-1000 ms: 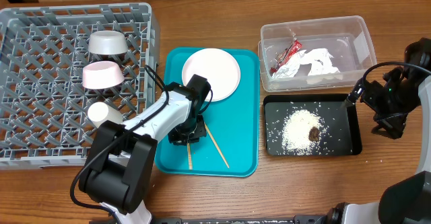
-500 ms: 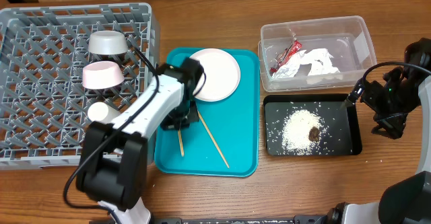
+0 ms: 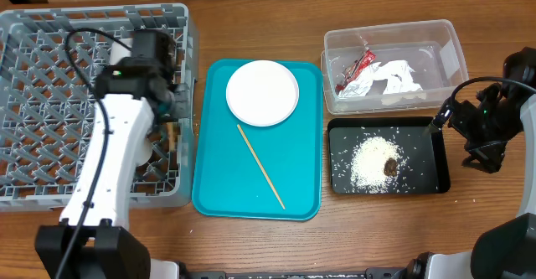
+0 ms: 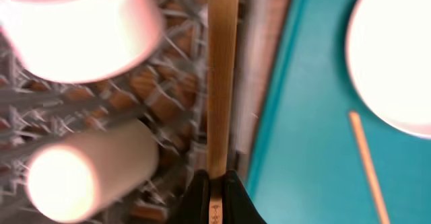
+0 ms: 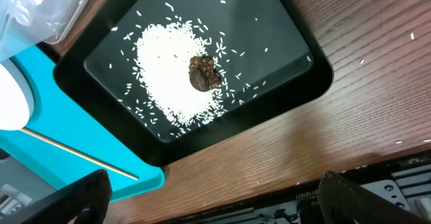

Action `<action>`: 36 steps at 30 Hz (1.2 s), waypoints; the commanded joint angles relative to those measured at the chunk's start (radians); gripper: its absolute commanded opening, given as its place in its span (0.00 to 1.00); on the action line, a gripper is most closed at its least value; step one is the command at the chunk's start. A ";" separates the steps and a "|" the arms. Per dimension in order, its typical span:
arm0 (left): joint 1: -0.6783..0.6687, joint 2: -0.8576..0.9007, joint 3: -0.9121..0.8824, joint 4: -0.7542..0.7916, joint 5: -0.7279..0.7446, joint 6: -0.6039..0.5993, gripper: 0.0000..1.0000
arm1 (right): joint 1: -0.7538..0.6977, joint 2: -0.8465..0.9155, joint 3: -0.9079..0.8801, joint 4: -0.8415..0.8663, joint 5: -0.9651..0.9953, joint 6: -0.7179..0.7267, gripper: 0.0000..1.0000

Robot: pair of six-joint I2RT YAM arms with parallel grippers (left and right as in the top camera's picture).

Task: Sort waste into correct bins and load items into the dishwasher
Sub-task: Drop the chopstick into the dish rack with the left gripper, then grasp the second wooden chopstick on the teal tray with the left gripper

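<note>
From overhead we see the grey dish rack point(image 3: 50, 103) filling the far left corner of the tabletop point(image 3: 377, 237), with the left arm point(image 3: 117, 157) lying across its front wall and covering most of the dishes inside. Just beside it the teal tray point(image 3: 213, 187) carries the white plate point(image 3: 262, 93) and one loose chopstick point(image 3: 260, 166). Toward the far right corner the clear tub point(image 3: 444, 40) holds the red wrapper point(image 3: 356, 68) and the napkin point(image 3: 395, 78). The black tray point(image 3: 339, 157), by the right edge, holds rice point(image 3: 367, 163) and a brown lump point(image 3: 391, 167). The left wrist view gives us what the arm hides: the left fingers point(image 4: 199, 200) are pinched tight on the end of the held chopstick point(image 4: 221, 83), a pale wooden stick running along the rack's right wall, with the pink bowl point(image 4: 74, 29) and the white cup point(image 4: 81, 177), both blurred, on the lattice beside it. The right wrist view shows the right fingers point(image 5: 84, 200) spread wide, holding nothing, over the tabletop beside the black tray, the lump resting on the rice heap.
</note>
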 commanded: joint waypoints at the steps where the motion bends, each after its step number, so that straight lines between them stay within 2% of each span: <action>1: 0.042 0.055 0.004 0.039 -0.005 0.101 0.04 | -0.003 -0.021 0.008 0.003 0.006 -0.007 1.00; 5: 0.051 0.128 0.004 0.076 -0.005 0.101 0.04 | -0.003 -0.021 0.008 0.003 0.007 -0.007 1.00; 6: 0.051 0.142 0.004 0.079 -0.005 0.101 0.10 | -0.003 -0.021 0.008 0.002 0.006 -0.007 1.00; 7: 0.051 0.150 0.004 0.080 -0.005 0.101 0.21 | -0.003 -0.021 0.008 0.001 0.006 -0.007 1.00; 9: 0.051 0.150 0.004 0.080 -0.006 0.101 0.59 | -0.003 -0.021 0.008 0.001 0.006 -0.007 1.00; 10: 0.051 0.149 0.006 0.079 -0.005 0.101 0.65 | -0.003 -0.021 0.008 0.001 0.006 -0.007 1.00; 15: 0.040 0.142 0.050 0.015 0.062 0.095 0.65 | -0.003 -0.021 0.008 0.002 0.006 -0.007 1.00; 20: -0.043 0.142 0.095 -0.063 0.353 0.076 0.63 | -0.003 -0.021 0.008 0.002 0.007 -0.007 1.00; 22: -0.089 0.142 0.086 -0.067 0.416 0.040 0.62 | -0.003 -0.021 0.008 0.003 0.006 -0.007 1.00; 24: -0.147 0.144 0.072 -0.068 0.410 -0.021 0.63 | -0.003 -0.021 0.008 0.003 0.006 -0.007 1.00; 26: -0.214 0.146 0.044 -0.065 0.381 -0.131 0.61 | -0.003 -0.021 0.008 0.003 0.006 -0.007 1.00; 29: -0.313 0.146 -0.031 -0.026 0.327 -0.291 0.64 | -0.003 -0.021 0.008 0.005 0.006 -0.007 1.00; 32: -0.402 0.148 -0.129 0.074 0.317 -0.394 0.63 | -0.003 -0.021 0.008 0.005 0.006 -0.007 1.00; 36: -0.479 0.148 -0.217 0.159 0.211 -0.476 0.61 | -0.003 -0.021 0.008 0.004 0.006 -0.007 1.00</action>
